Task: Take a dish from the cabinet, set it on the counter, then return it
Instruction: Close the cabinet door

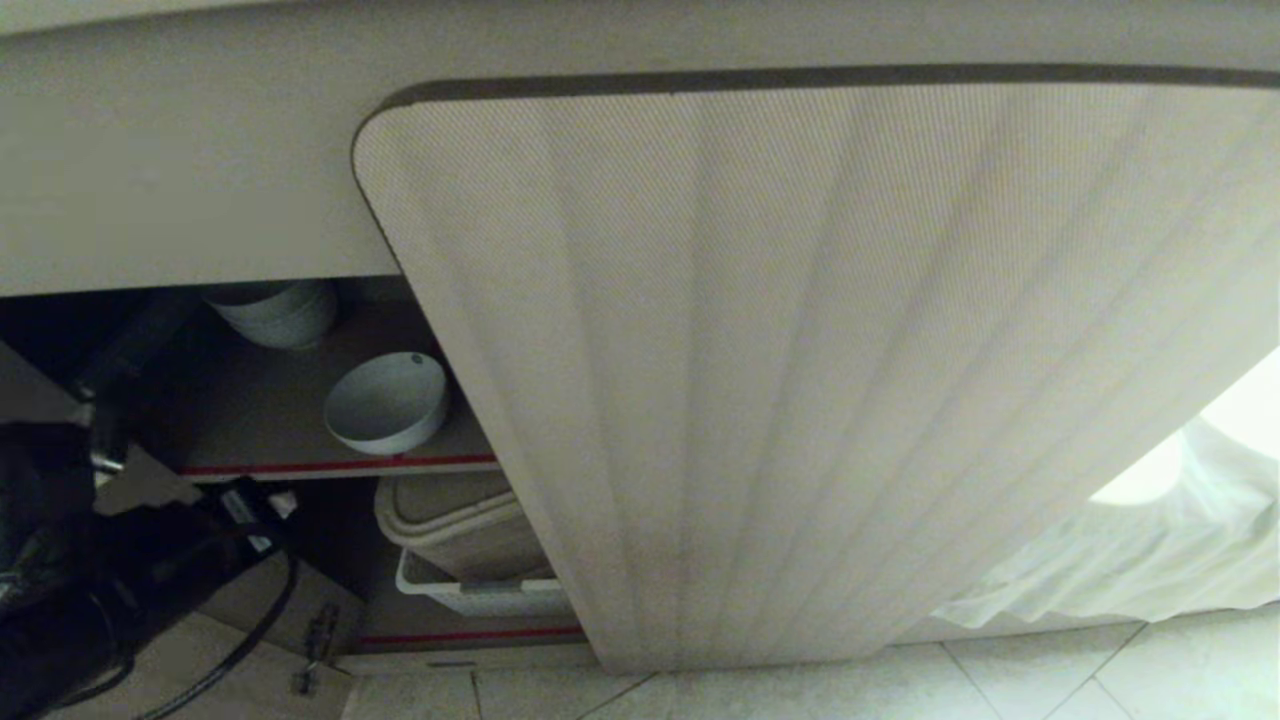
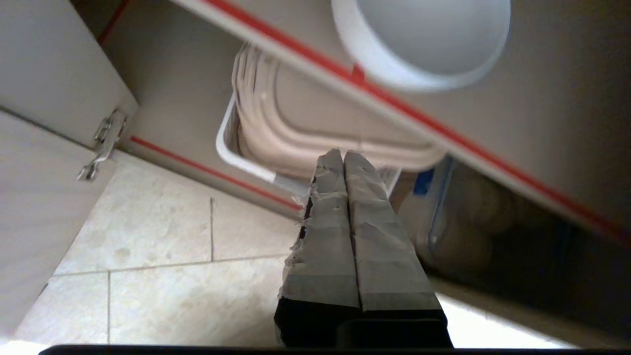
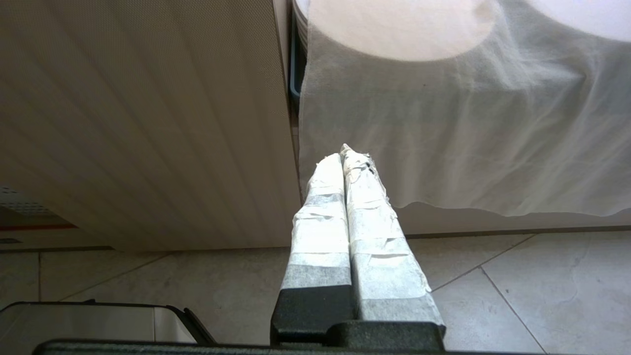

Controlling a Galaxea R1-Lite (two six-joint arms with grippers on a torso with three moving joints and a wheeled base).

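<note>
While the small white round ceramic bowl [image 1: 386, 402] rests upright on the brown shelf [image 1: 262, 420], mouth up, the left gripper [image 2: 343, 155] hangs below, fingers pressed together, empty.

access: cabinet [image 1: 300, 420] entered only through the gap left of the ribbed door [image 1: 800, 380] | right side: blocked by that door | upper shelf [image 1: 260, 420]: bare board left of the bowl [image 1: 386, 402], bowl stack [image 1: 275, 310] at the back | lower shelf: a basket [image 1: 470, 590] of lids, bare board left of it | overhead: counter [image 1: 180, 170] edge
</note>
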